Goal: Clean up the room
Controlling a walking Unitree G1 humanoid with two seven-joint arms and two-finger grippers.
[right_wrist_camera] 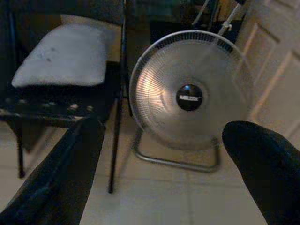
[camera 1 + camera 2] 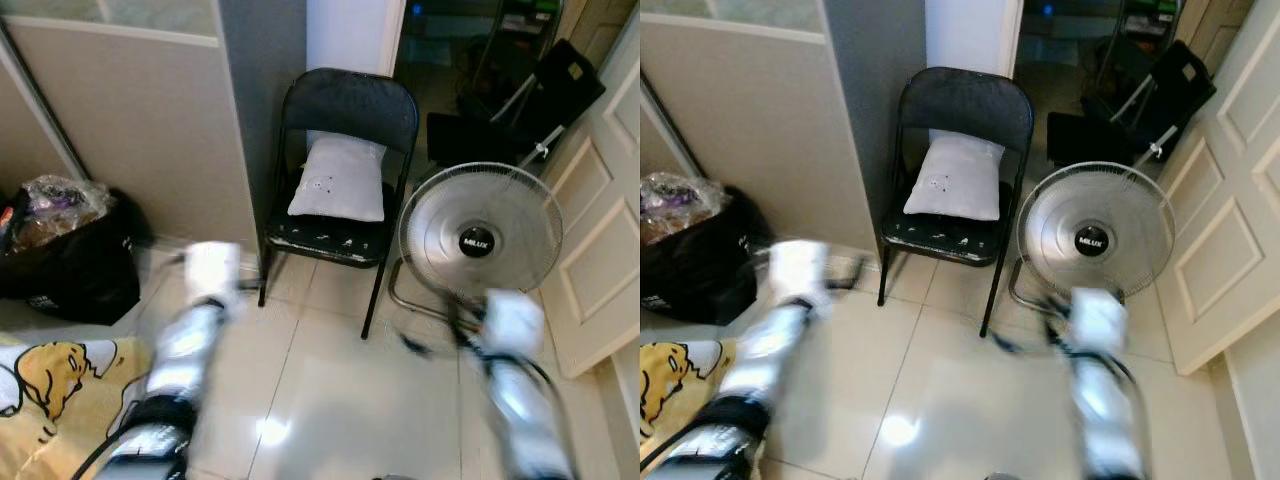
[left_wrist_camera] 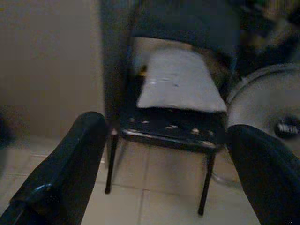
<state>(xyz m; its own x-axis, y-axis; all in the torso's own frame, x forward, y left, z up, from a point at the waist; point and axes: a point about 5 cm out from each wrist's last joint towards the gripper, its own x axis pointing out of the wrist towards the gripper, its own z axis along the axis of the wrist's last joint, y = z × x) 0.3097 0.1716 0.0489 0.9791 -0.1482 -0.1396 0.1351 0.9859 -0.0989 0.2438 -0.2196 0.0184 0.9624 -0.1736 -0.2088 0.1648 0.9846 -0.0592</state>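
Both arms are raised, blurred; the left gripper (image 3: 164, 154) and right gripper (image 1: 161, 154) are spread apart, empty, presumably readied for the pillow (image 2: 338, 178) on the chair (image 2: 340, 170) beside the fan (image 2: 480, 235).

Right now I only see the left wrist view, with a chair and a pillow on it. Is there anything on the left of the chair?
Observer: Yes, a black bag topped with crinkly plastic sits on the floor by the wall, on the robot's left.
Operator: What's on the floor closer to me?
Observer: A yellow cartoon blanket lies in the near left corner of the head view.
Operator: And what's past the round fan?
Observer: A white panelled door stands just to the fan's right.
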